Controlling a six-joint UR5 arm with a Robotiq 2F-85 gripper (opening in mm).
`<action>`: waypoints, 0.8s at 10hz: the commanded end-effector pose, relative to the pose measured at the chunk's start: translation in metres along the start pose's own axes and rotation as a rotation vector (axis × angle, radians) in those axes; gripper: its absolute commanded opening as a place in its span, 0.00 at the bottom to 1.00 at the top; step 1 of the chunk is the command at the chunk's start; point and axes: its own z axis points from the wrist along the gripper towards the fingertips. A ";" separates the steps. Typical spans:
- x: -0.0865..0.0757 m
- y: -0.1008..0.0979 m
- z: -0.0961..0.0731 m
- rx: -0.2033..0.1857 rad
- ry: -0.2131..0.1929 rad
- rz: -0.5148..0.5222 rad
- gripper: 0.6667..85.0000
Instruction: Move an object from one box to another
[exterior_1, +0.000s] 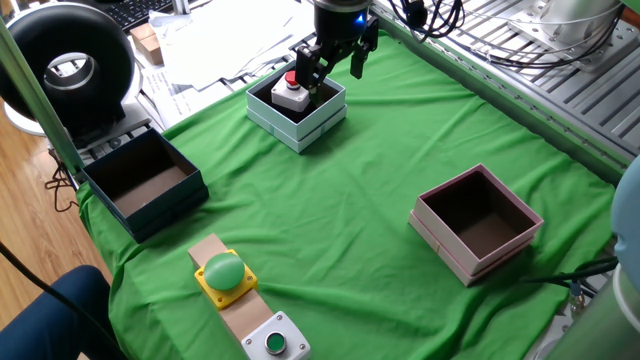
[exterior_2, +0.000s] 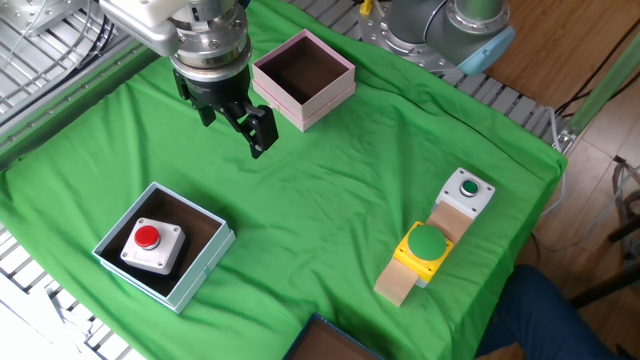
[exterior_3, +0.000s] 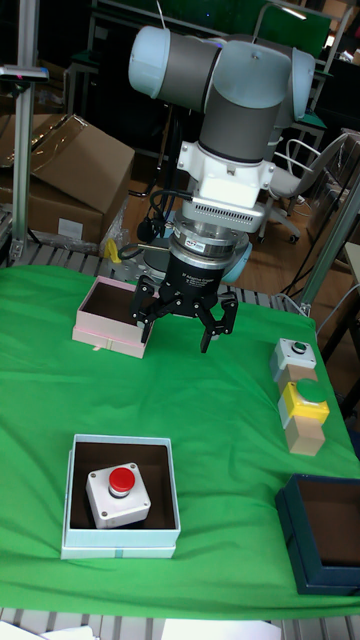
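The object, a light-grey switch housing with a red push button (exterior_1: 290, 93) (exterior_2: 151, 245) (exterior_3: 120, 493), lies inside the light blue box (exterior_1: 300, 125) (exterior_2: 196, 285) (exterior_3: 118, 546). The pale pink box (exterior_1: 478, 260) (exterior_2: 330, 95) (exterior_3: 104, 343) stands with nothing in its dark brown inside. My gripper (exterior_1: 330, 70) (exterior_2: 234, 129) (exterior_3: 180, 332) hangs open over the green cloth between the two boxes, closer to the light blue one. It is off to the side of the light blue box and nothing is between its fingers.
A dark blue box (exterior_1: 145, 185) (exterior_3: 320, 535) stands at one table edge. A green dome button on a yellow base (exterior_1: 222, 273) (exterior_2: 424, 247) rests on a wooden block beside a grey housing with a small green button (exterior_1: 275, 343) (exterior_2: 467, 190). A round black device (exterior_1: 70, 65) stands off the table.
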 end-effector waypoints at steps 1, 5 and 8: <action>0.000 0.002 0.000 0.000 0.000 0.000 0.99; -0.001 -0.027 -0.001 0.127 -0.014 0.206 0.00; -0.002 -0.028 0.000 0.125 -0.017 0.192 0.00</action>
